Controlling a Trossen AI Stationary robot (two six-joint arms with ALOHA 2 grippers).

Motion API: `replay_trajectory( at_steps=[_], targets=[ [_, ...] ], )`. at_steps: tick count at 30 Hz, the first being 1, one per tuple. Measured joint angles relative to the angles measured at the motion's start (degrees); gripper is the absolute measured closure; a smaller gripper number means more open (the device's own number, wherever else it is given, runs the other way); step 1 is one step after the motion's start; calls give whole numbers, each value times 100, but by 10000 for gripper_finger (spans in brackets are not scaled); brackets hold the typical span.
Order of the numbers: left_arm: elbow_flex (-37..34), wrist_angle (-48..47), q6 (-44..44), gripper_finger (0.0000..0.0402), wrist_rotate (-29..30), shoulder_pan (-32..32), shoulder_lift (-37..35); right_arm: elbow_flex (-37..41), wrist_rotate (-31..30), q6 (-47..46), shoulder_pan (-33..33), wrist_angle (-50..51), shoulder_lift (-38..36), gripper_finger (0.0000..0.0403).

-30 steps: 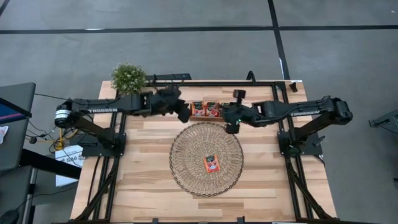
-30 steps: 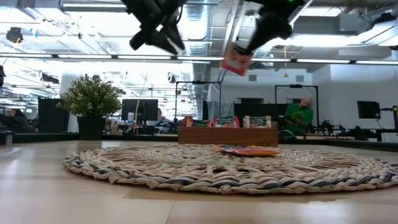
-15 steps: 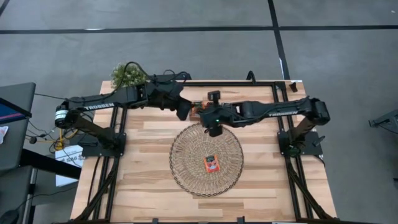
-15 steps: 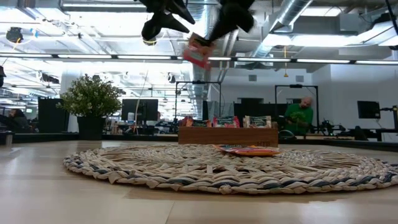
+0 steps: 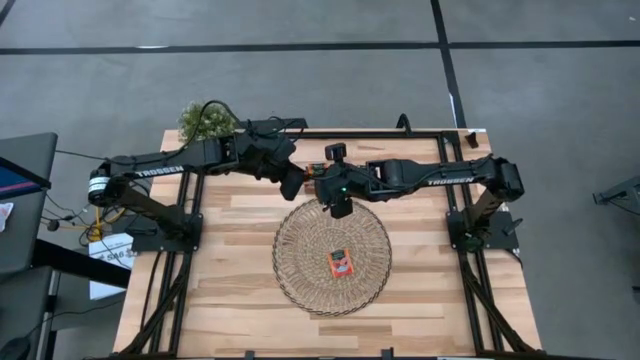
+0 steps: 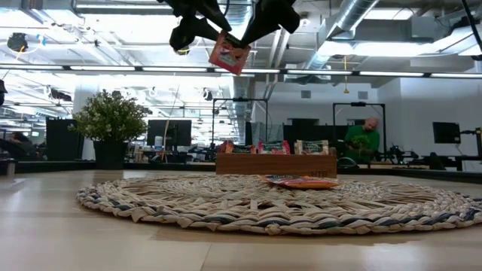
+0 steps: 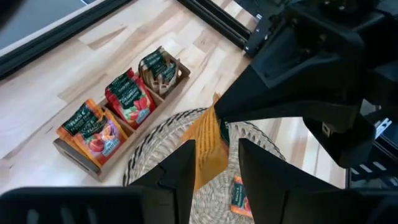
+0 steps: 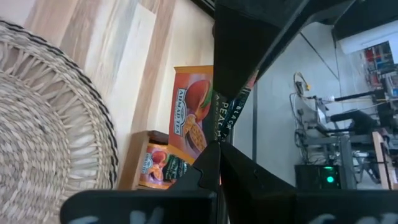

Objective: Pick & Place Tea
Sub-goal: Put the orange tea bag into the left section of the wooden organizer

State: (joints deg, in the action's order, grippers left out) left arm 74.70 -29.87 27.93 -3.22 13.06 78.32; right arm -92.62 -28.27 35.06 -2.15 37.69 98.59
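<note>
The right pincer is clamped shut on one red-orange tea sachet, held by an upper edge high in the air so that it hangs down tilted over the far rim of the woven mat. The left pincer hovers just beside it with its fingers parted and empty. The likeliest trouble is a clash: the two pincers are very near each other, and a brush could knock the thinly gripped sachet loose. Released from this height, the light sachet could flutter and miss the mat. Below and nearer the bench front than the right pincer, another sachet already lies flat on the mat; behind it, the wooden tray holds more sachets upright. The bench is pale wood planking, with a potted plant at its far left corner. Beyond is a bright open office, where a person in green sits.
</note>
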Motion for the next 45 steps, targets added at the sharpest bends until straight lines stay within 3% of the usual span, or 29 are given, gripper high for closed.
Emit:
replay_trajectory(
  at_steps=[9, 13, 18, 28, 32, 36, 38, 41, 45],
  targets=[
    [4, 106, -35, 292, 46, 0, 137, 0, 133, 141, 25, -46, 2, 403],
    [4, 132, -162, 320, 46, -2, 265, 0, 131, 142, 47, -39, 7, 403],
    [4, 151, -183, 390, 158, -4, 410, 0, 131, 100, 52, -9, 9, 403],
    [0, 150, -429, 401, 472, 4, 422, 0, 121, 97, 75, -5, 9, 401],
    [0, 83, -513, 401, 739, 4, 422, 0, -437, 54, 81, 200, -20, 381],
    [-11, 70, -958, 401, 968, 4, 467, -13, -901, -618, 199, 1103, -55, 348],
    [-90, 179, -1136, 401, 991, 7, 545, -6, -661, -1230, 337, 1886, -48, 338],
    [-279, 468, -1431, 401, 1105, 13, 749, 144, 231, -1853, 634, 2699, -68, 333],
    [-352, 693, -1877, 401, 1208, 56, 1196, 797, 1399, -2053, 1043, 2500, -534, 334]
  ],
)
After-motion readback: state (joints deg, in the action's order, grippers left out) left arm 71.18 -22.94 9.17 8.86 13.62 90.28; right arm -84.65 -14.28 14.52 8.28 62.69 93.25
